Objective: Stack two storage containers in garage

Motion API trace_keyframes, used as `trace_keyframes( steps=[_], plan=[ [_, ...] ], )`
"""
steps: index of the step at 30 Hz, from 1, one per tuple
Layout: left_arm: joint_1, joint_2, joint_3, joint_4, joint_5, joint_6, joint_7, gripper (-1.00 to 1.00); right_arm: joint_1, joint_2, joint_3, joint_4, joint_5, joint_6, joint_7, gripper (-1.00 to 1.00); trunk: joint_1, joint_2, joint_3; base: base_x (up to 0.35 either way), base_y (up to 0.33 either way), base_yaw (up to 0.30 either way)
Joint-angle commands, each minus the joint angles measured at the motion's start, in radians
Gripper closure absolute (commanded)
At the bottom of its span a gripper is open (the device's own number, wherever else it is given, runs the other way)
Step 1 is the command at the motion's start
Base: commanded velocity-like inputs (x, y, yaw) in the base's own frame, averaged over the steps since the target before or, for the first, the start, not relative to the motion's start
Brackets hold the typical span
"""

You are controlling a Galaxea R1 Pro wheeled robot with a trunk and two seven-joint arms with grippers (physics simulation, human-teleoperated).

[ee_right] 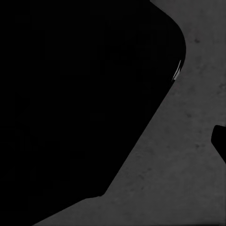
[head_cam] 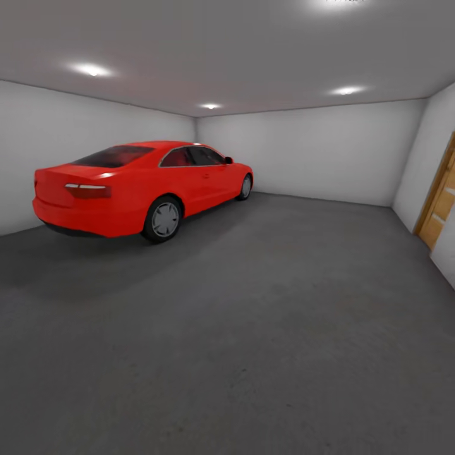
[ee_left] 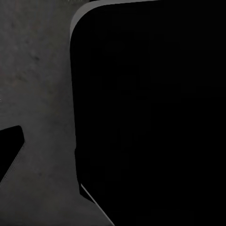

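Jaws: can't tell how far open on either arm. Left wrist view is mostly a big black rounded shape (ee_left: 150, 113), prob. part of the robot's own body, over dark grey mottled floor (ee_left: 37, 70); right wrist view is much the same, black mass (ee_right: 75, 94) against floor (ee_right: 188, 155). No fingertips clear enough to judge, and nothing seen held.

Head view: the garage, white walls, ceiling lights. Red coupe car (head_cam: 142, 186) parked at left. Wood-panelled door (head_cam: 439, 202) far right of the car, on the side wall. Bare floor (head_cam: 253, 328) spreads right of and nearer than the car.

No red-orange storage container visible, so direction from the jaws, long axis and nearer arm can't be judged. Likely the robot is in transit.
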Motion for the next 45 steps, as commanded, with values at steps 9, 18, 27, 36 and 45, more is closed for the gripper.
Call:
trace_keyframes(
  steps=[9,18,27,36,45],
  plan=[
    [0.0,0.0,0.0,0.0,0.0,-0.001,0.0,-1.0,0.0,0.0,0.005,0.0,-0.005,-0.003,0.0,-1.0,0.0,0.0,-0.001,0.0,0.0,-0.284],
    [0.0,0.0,0.0,0.0,0.0,-0.001,0.0,-1.0,0.0,0.0,0.005,0.0,-0.005,-0.006,0.0,-1.0,0.0,0.0,-0.001,0.0,0.0,-0.285],
    [0.0,0.0,0.0,0.0,0.0,-0.001,0.0,-1.0,0.0,-0.006,0.005,0.0,-0.004,-0.006,0.0,-1.0,0.0,0.0,-0.001,0.0,0.0,-0.284],
    [0.0,0.0,0.0,0.0,0.0,-0.001,0.0,-1.0,0.0,-0.011,0.004,0.0,-0.004,-0.006,0.0,-1.0,0.0,0.0,-0.001,0.0,0.0,-0.284],
    [0.0,-0.001,0.003,0.0,0.008,-0.005,0.0,-1.0,0.0,-0.014,0.004,0.0,-0.004,-0.006,0.0,-1.0,0.0,0.0,-0.001,0.0,0.0,-0.284]
  ],
)
